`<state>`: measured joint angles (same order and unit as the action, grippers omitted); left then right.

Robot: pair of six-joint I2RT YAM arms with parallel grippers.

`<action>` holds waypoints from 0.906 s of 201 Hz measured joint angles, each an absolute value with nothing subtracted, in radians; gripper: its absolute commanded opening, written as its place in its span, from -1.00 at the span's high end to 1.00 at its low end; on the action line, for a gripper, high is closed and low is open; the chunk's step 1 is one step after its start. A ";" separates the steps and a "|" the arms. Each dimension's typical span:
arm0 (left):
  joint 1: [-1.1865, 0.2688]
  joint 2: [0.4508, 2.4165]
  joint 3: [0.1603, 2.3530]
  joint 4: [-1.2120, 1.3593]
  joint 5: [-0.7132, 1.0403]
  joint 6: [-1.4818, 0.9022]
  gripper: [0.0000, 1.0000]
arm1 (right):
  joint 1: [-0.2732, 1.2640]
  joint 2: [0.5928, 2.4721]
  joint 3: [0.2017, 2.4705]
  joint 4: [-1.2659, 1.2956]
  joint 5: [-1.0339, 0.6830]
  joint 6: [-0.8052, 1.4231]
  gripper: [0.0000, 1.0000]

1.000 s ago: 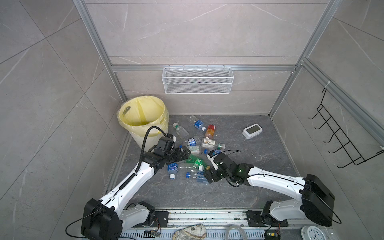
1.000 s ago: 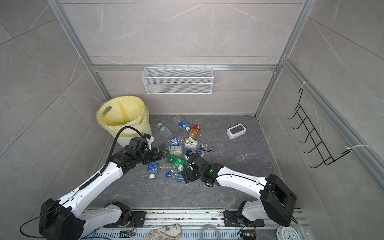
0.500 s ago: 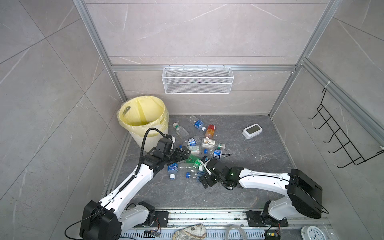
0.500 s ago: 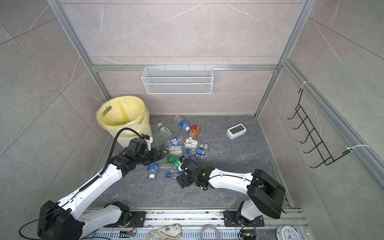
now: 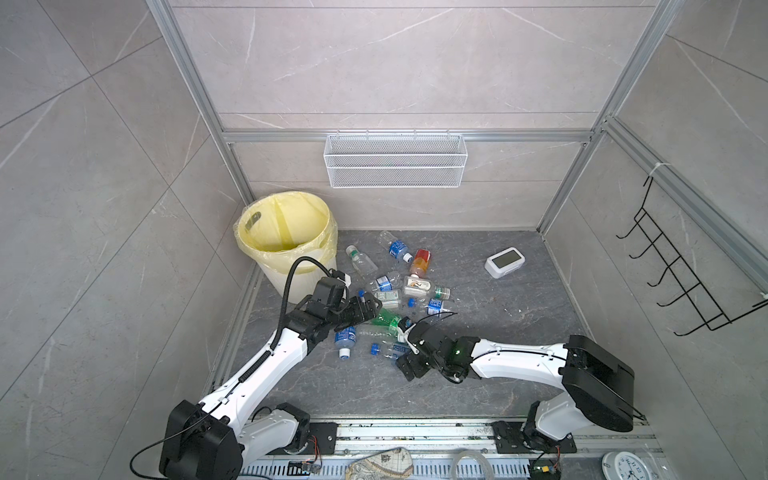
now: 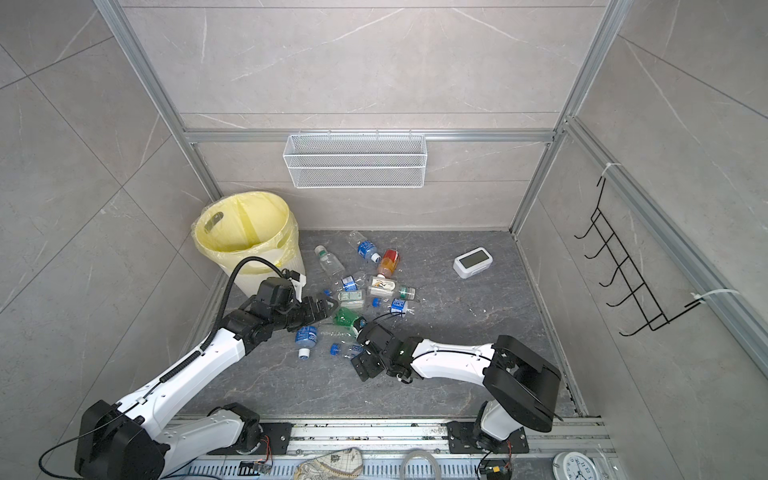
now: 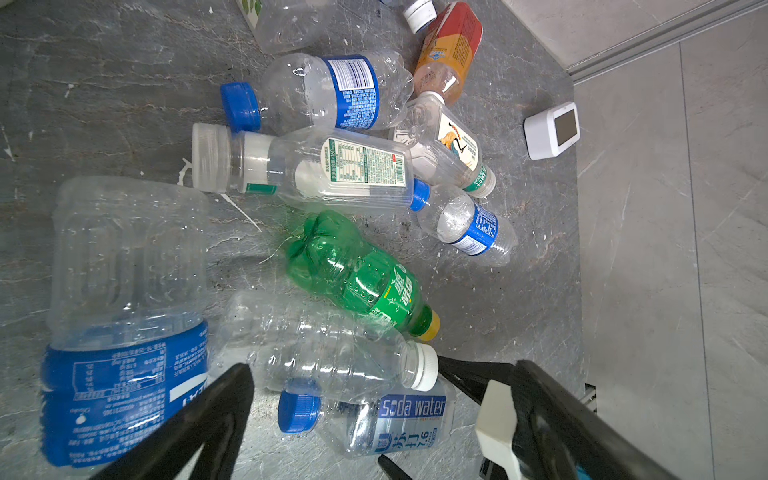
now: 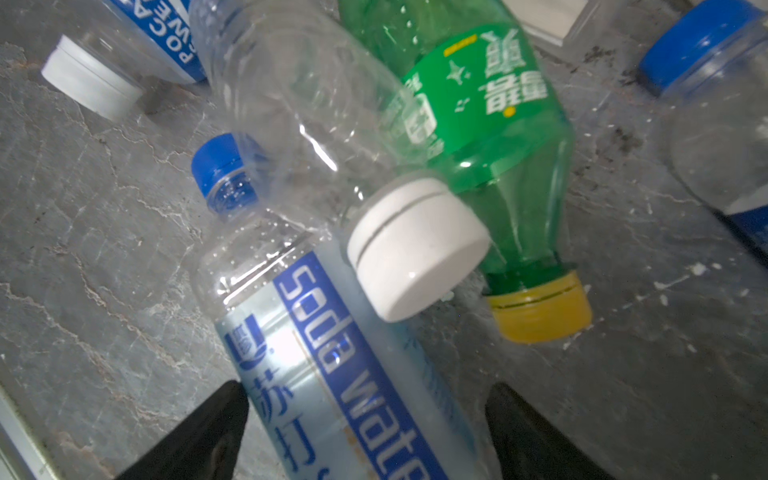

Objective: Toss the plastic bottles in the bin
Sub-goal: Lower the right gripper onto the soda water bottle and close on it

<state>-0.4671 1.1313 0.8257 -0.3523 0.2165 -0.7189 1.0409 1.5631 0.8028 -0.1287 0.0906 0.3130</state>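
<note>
1. The grey stone surface [image 5: 519, 316] is carrying everything.
2. The cream bin [image 5: 266, 266], lined with a yellow bag, is standing in the far left corner.
3. The left arm [image 5: 270, 361] is reaching over the heap's left side. The left fingers [image 7: 220, 411] are spreading wide apart and gripping nothing.
4. The right arm [image 5: 515, 365] is lying low. The right fingers [image 8: 208, 432] are standing apart, straddling the soda water bottle [image 8: 332, 374] without clamping it.
5. The plastic bottles [image 5: 390, 291] are lying scattered on the surface just right of the bin, outside it.
6. The green bottle [image 7: 357, 278] is lying mid-heap, and a clear white-capped bottle [image 7: 316, 345] is lying just beside it, partly over the soda water bottle.
7. The white digital clock [image 5: 504, 262] is sitting well apart, to the right.
</note>
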 measured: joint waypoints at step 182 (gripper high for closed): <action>-0.467 1.129 0.807 -0.334 0.213 -0.731 -1.00 | 1.060 1.589 0.800 -0.133 0.091 0.317 -0.31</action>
